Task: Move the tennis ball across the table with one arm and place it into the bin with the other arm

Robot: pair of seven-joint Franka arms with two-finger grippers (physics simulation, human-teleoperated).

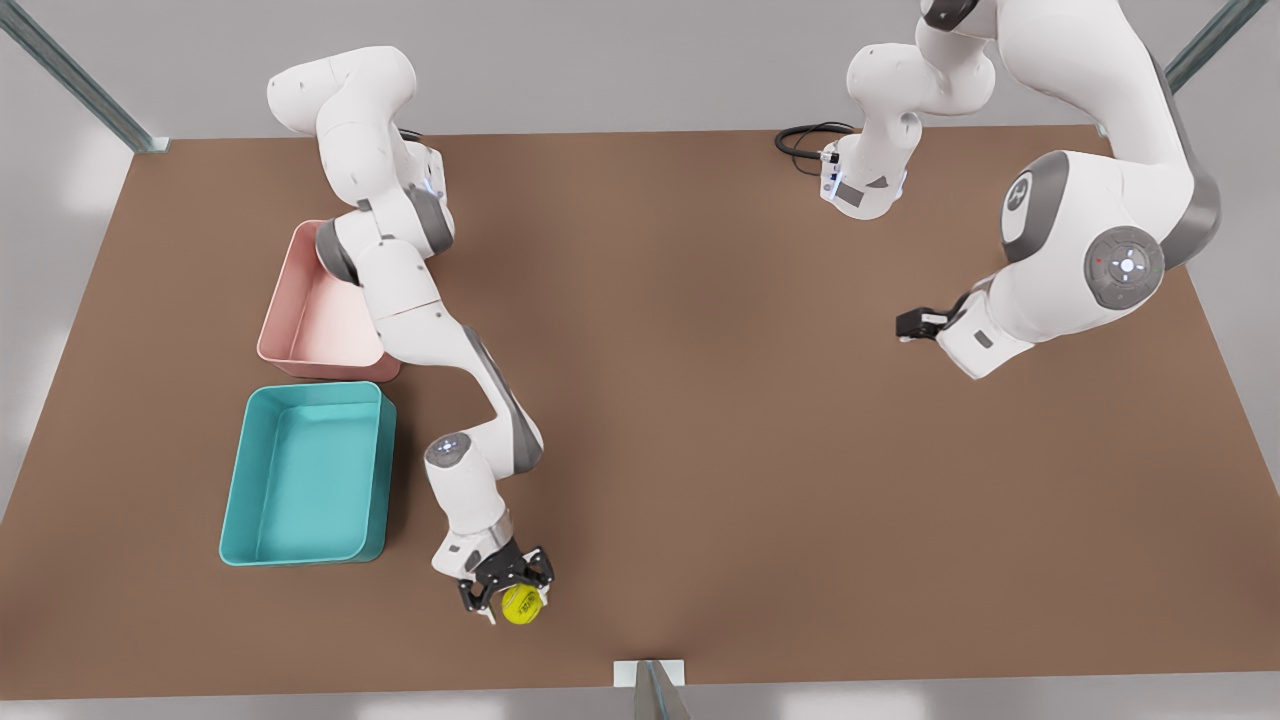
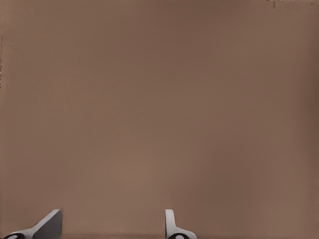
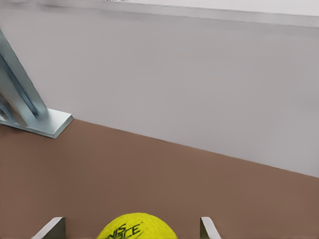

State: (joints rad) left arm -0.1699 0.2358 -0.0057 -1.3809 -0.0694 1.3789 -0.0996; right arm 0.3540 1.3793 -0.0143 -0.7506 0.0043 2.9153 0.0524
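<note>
The tennis ball (image 1: 521, 604) sits between the right gripper's (image 1: 507, 592) spread fingers, not clamped. The left gripper (image 1: 905, 327) hangs open over the bare table (image 1: 700, 400), waiting.

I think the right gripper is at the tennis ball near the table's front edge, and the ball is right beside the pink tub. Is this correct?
Not quite. The right gripper is at the tennis ball near the table's front edge, but the nearest tub is the teal bin, not the pink tub, which lies beyond it. The front view shows this. The left gripper waits open over bare table.
</note>
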